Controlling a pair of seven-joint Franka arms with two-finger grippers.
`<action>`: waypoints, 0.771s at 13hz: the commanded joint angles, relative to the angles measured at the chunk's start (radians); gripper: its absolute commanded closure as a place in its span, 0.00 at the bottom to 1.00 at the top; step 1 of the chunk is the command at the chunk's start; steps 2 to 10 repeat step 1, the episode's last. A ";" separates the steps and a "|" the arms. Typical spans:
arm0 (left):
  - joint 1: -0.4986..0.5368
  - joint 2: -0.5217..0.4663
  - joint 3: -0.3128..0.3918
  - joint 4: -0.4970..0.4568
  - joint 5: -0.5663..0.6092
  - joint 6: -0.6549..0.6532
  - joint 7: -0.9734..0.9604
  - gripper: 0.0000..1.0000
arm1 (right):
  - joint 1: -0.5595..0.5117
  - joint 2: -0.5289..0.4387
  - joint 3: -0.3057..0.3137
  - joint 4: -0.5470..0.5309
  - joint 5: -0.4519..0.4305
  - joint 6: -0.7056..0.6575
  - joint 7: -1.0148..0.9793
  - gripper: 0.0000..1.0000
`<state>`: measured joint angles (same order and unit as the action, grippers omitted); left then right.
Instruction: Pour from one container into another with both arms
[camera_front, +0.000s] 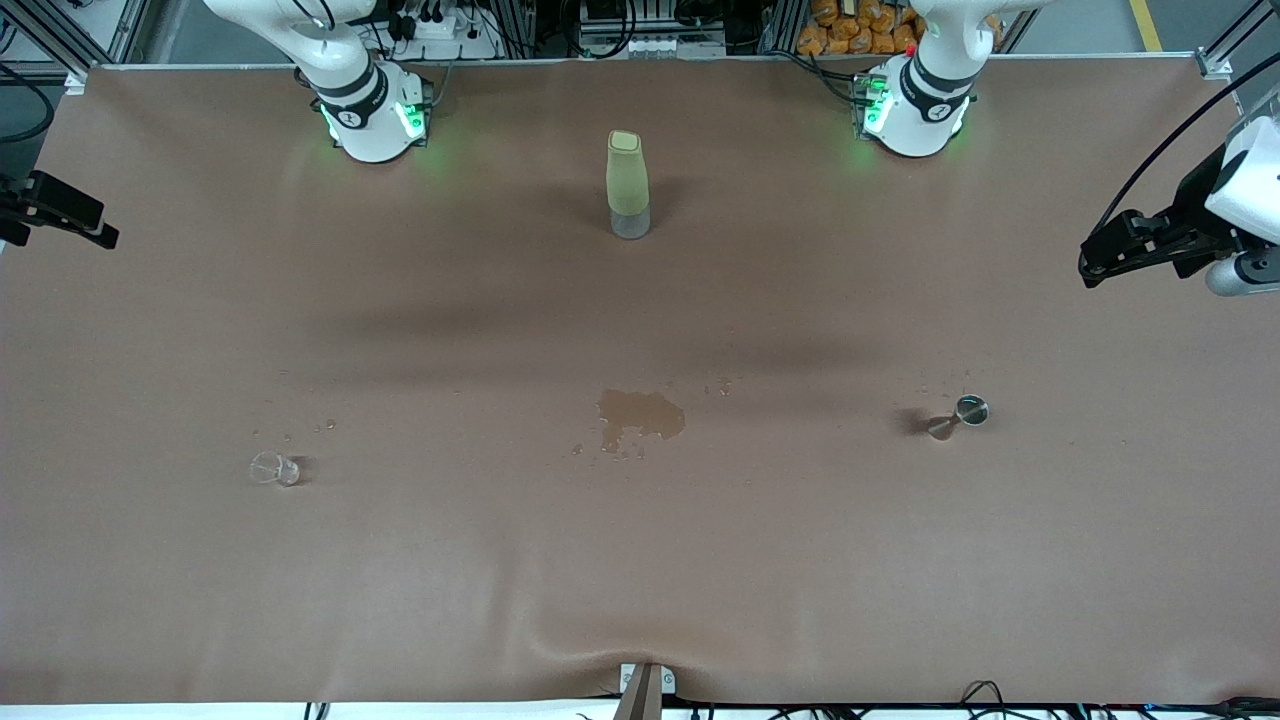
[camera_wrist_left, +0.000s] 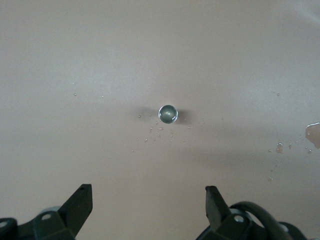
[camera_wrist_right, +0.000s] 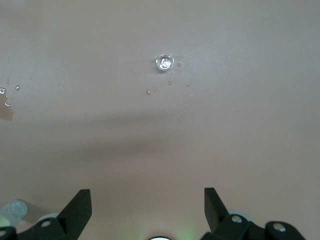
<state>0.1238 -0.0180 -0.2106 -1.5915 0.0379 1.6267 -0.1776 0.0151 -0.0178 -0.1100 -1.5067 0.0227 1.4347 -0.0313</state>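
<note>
Your inventory, operator:

- Glass cup (camera_front: 273, 468): you find it on the brown table cover (camera_front: 640, 560) toward the right arm's end, standing alone with droplets beside it.
- Steel jigger (camera_front: 958, 417): toward the left arm's end, upright, well apart from the cup.
- Wet spill (camera_front: 640, 415): between the two.
- Pale-green bottle (camera_front: 628, 185): upright between the arm bases, farther from the front camera than the spill.
- Left gripper (camera_wrist_left: 149, 202): fingers spread, holding nothing, high over the jigger's end of the table.
- Right gripper (camera_wrist_right: 147, 205): fingers spread, holding nothing, high over the cup's end.
</note>
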 joint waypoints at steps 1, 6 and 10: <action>0.007 0.000 -0.001 0.008 -0.019 -0.014 0.015 0.00 | -0.007 -0.002 0.003 0.002 0.005 0.003 -0.002 0.00; 0.007 0.000 -0.001 0.008 -0.019 -0.014 0.015 0.00 | -0.007 -0.002 0.003 0.002 0.005 0.003 -0.002 0.00; 0.007 0.000 -0.001 0.008 -0.019 -0.014 0.015 0.00 | -0.007 -0.002 0.003 0.002 0.005 0.003 -0.002 0.00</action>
